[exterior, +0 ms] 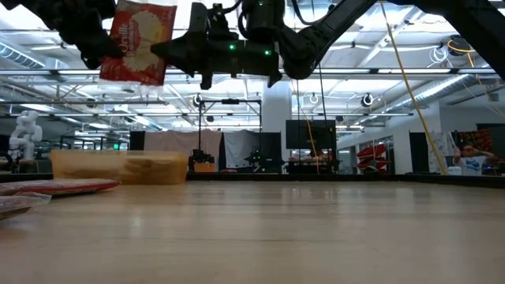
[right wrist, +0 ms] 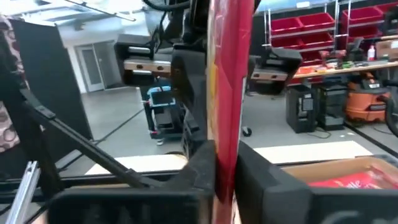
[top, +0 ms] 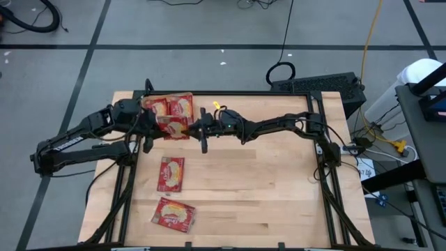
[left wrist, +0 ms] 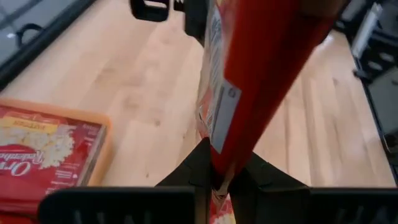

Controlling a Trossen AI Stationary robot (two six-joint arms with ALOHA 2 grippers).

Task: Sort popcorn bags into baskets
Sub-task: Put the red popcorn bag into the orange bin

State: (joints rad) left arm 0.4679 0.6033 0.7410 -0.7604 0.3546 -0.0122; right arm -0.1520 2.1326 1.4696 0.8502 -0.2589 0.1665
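Observation:
A red popcorn bag (top: 174, 127) hangs in the air just in front of the orange basket (exterior: 118, 167), high above the table in the low view (exterior: 138, 39). My left gripper (top: 155, 128) is shut on its left end and my right gripper (top: 196, 130) is shut on its right end. The basket (left wrist: 107, 144) at the far left holds other red bags (top: 178, 106). Two more bags (top: 171, 173) (top: 173, 214) lie flat on the table nearer the front. My left gripper pinches the bag's left edge (left wrist: 219, 169) between its two fingers, coming from the table's left and slanting a little downward. The bag is lifted clear and runs away from the fingers edge-on. My right gripper pinches the bag's opposite edge (right wrist: 225, 155) between its two fingers, reaching about level from the table's right. The bag stands edge-on between them, clear of the table.
A black keyboard (top: 317, 85) lies off to the right of the table. The wooden tabletop (top: 265, 188) lies bare to the right of the loose bags. A person (exterior: 472, 162) sits far off in the room.

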